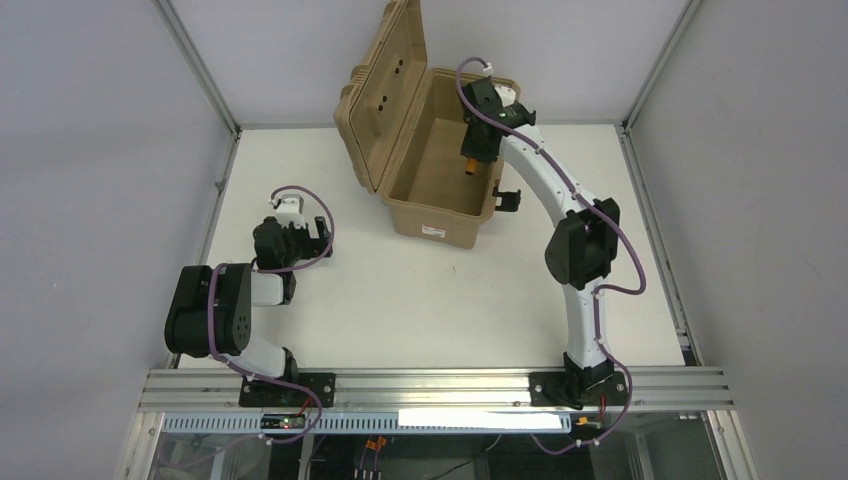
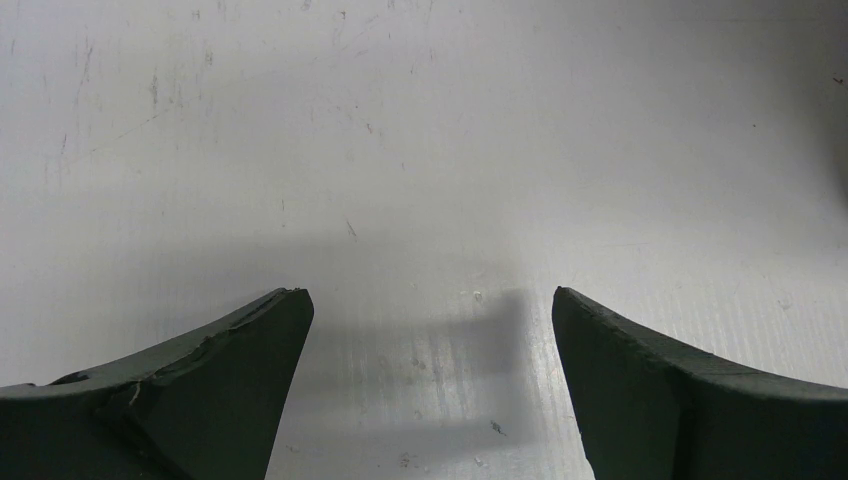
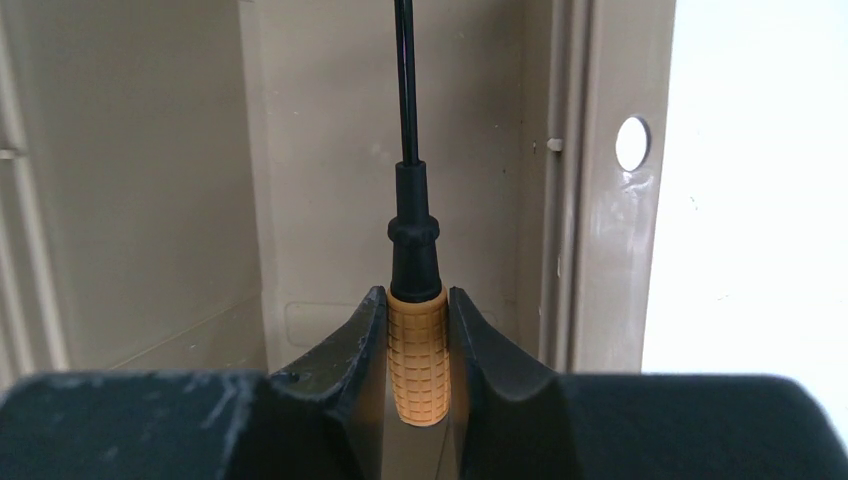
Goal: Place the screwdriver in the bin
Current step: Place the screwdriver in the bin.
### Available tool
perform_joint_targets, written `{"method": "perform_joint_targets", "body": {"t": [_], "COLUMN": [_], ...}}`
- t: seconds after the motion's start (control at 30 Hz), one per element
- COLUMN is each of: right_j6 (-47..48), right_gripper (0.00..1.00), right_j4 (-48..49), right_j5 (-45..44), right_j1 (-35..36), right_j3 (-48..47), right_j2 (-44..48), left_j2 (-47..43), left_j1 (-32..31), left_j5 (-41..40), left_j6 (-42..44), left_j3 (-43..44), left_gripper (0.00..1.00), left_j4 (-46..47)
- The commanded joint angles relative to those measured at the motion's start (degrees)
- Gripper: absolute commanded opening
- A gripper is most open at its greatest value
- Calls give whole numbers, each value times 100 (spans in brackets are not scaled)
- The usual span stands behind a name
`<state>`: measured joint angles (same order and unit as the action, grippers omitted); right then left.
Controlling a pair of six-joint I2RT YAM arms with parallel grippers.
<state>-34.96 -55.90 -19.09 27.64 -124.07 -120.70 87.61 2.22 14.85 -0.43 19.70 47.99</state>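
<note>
The right gripper's (image 3: 418, 298) dark, scuffed fingers pinch the screwdriver (image 3: 413, 240) by its orange, grid-textured cylindrical handle. Its black collar and thin black shaft project straight ahead of the jaws, inside the open, smooth tan plastic bin (image 1: 441, 217). The left gripper's (image 2: 430, 300) jaws stand spread wide above the scratched white table (image 2: 400, 150), holding nothing.

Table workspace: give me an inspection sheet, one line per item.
Surface: white table, light scuffs.
Job's things: screwdriver held by its orange handle over the bin, lid open; not yet released.
Clutter: nothing seen.
Grippers: right gripper shut on the screwdriver; left gripper open, empty, above the table.
Cables: purple cables loop along both arms.
Surroundings: grey walls, aluminium rail at the near edge.
</note>
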Motion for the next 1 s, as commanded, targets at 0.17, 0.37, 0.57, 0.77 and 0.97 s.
{"method": "perform_joint_targets", "body": {"t": [0.17,0.37,0.57,0.77,0.97], "right_j6": [-205,-303,-361,-428,-394], "right_gripper": [0,0,0,0,25], "right_j4": [1000,1222,1291,1362,1399], "right_j5": [-150,-47,-76,-142,-77], "right_j1": [62,122,204,266,273], "right_j3": [569,710,726,777,795], "right_j2": [-365,-810,-1184,-1414,-1396], "left_j2": [-113,-113,-113,-117,-115], "left_j1": [-10,-13,-11,-11,-11], "left_j5": [-26,-25,-24,-21,-26], "left_j6": [55,56,53,55,59], "left_j3": [51,51,51,51,51], "left_gripper": [99,99,99,99,99], "left_j4": [176,176,176,176,176]}}
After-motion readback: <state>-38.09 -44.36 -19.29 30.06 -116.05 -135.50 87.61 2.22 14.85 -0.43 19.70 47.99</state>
